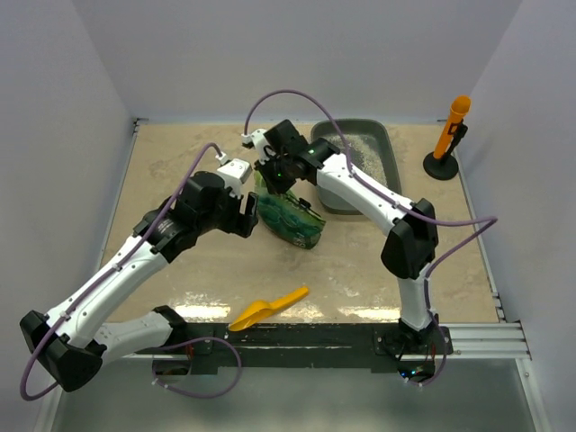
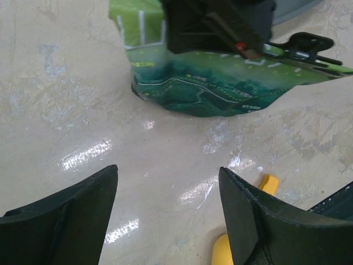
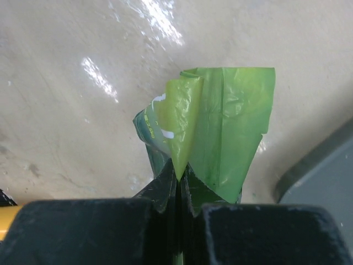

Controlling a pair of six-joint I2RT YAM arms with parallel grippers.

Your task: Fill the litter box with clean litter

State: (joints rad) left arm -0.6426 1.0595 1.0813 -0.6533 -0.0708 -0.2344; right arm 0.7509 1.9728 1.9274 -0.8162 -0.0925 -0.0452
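Top external view: everything below is placed relative to the green bag (image 1: pixel 290 214), which rests on the worktop (image 1: pixel 180 162) near the middle.
Left claw (image 1: pixel 247 214): just left of the bag, released; in the left wrist view its two fingers (image 2: pixel 66 221) stand wide apart with bare worktop between them, not touching the bag.
Yellow scoop (image 1: pixel 268 309): on the worktop, nearer to the arm bases than the bag and well apart from it, untouched.
Green bag: it leans, bottom on the worktop, top corner lifted; the glossy lower part is dark green, the top flap light green.
Right claw (image 1: pixel 270 166): at the bag's top, clenched on the flap; the right wrist view shows the thin green film (image 3: pixel 220 127) pinched between the closed fingers.
Litter box (image 1: pixel 355 165): just right of the bag and behind it, a dark grey tray.
Clean litter (image 1: pixel 358 144): some pale granules already lie in the tray's far part; much of the floor looks bare, so I judge the filling is only begun.
Orange tool on a black stand (image 1: pixel 447 135): far right of the bag, by the wall.
Step in hand, my judgement: bring the bag's mouth over the tray.
How to do it well: the left claw should take the bag's bottom for support, the right keeps the flap firm, and tilt slowly so granules fall inside the rim.
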